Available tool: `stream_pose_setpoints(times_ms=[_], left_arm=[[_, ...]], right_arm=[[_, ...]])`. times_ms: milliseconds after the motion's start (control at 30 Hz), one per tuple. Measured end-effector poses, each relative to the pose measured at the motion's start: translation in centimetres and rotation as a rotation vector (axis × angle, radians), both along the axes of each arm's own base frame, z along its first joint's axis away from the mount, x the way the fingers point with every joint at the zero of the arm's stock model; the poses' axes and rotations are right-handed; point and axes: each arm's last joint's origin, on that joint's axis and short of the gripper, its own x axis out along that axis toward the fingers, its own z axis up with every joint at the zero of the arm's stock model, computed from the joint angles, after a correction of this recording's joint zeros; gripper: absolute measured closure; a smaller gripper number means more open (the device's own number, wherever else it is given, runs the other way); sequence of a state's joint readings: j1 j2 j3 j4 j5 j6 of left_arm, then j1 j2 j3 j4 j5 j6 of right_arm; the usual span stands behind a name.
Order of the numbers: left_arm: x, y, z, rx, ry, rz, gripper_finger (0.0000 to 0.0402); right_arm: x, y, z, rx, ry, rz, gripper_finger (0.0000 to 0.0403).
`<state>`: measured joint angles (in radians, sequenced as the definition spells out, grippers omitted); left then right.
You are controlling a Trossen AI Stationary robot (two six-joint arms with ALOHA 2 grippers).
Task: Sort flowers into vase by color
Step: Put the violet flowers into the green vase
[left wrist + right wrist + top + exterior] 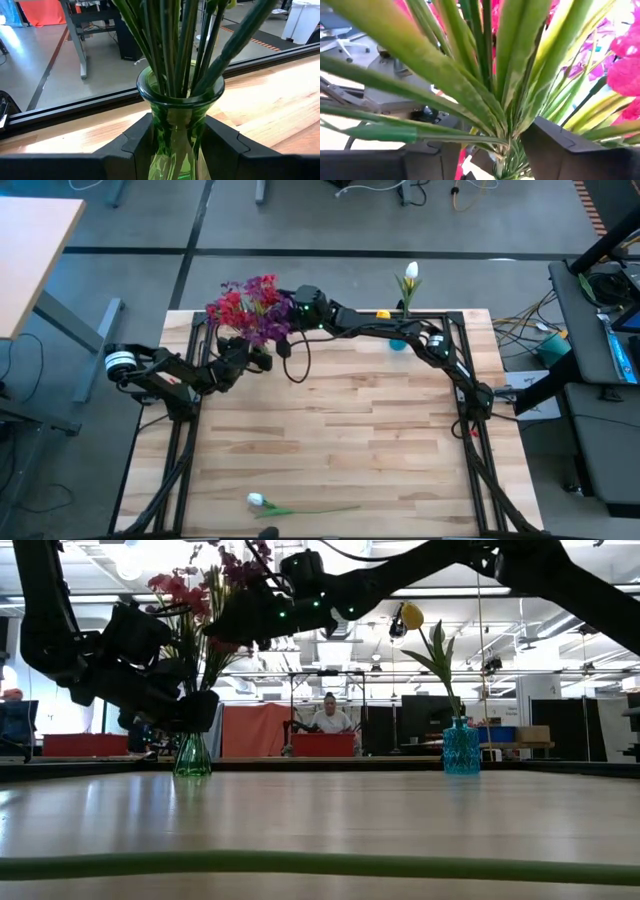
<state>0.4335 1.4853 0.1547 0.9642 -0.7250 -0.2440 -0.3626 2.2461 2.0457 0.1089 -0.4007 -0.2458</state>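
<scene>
Gripping the green glass vase (172, 125) by its narrow neck, the left gripper (175, 150) sits at the table's back left corner, one dark finger pressed against each side of the glass. Out of this vase rise green stems topped with red and purple flowers (248, 307), a bunch that spreads above the left arm in the high view.

From the right side, the right arm reaches across the back of the table, and the right gripper (485, 150) is pushed in among the leaves and stems of that same bunch, above the vase mouth. Its fingers stand parted, with long green leaves (470, 75) fanning up between them; whether they pinch any single stem cannot be told.

Well apart, near the back right, a small blue vase (461, 750) holds a yellow tulip (410, 616) and a white tulip (411, 272). Another white tulip (256, 500) lies flat on the wooden table (340, 440) near the front edge, its stem pointing right.
</scene>
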Motion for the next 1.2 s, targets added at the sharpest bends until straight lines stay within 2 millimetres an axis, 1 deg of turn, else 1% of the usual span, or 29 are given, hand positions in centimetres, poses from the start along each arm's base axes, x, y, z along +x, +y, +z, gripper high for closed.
stream_pose_setpoints(times_ms=[200,433,633,700,767,833,933,1000,1033,1200], left_arm=[[0.0,0.0,0.0,0.000,0.000,0.000,0.0272],[0.0,0.0,0.0,0.000,0.000,0.000,0.0272],[0.0,0.0,0.0,0.000,0.000,0.000,0.0272],[0.0,0.0,0.0,0.000,0.000,0.000,0.0272],[0.0,0.0,0.0,0.000,0.000,0.000,0.0272],[0.0,0.0,0.0,-0.001,-0.001,0.000,0.0272],[0.0,0.0,0.0,0.000,-0.001,0.000,0.0272],[0.0,0.0,0.0,0.000,0.000,0.000,0.0272],[0.0,0.0,0.0,0.000,0.000,0.000,0.0272],[0.0,0.0,0.0,0.000,0.000,0.000,0.0272]], right_arm=[[-0.3,0.1,0.6,0.004,0.012,0.001,0.0209],[-1.0,0.4,2.1,-0.013,0.022,0.008,0.0209],[-1.0,0.5,2.2,-0.012,0.012,0.029,0.0209],[-1.1,0.5,2.5,-0.008,0.007,0.028,0.0214],[-1.2,0.5,2.7,-0.010,0.006,0.028,0.0230],[-1.4,0.6,3.2,-0.015,-0.003,0.028,0.0258],[-1.6,0.5,3.7,-0.035,-0.019,0.028,0.0317],[-1.6,0.5,3.7,-0.042,-0.018,0.029,0.0362],[-1.6,0.5,3.6,-0.048,-0.016,0.029,0.0377],[-1.6,0.5,3.7,-0.055,-0.017,0.023,0.0390]])
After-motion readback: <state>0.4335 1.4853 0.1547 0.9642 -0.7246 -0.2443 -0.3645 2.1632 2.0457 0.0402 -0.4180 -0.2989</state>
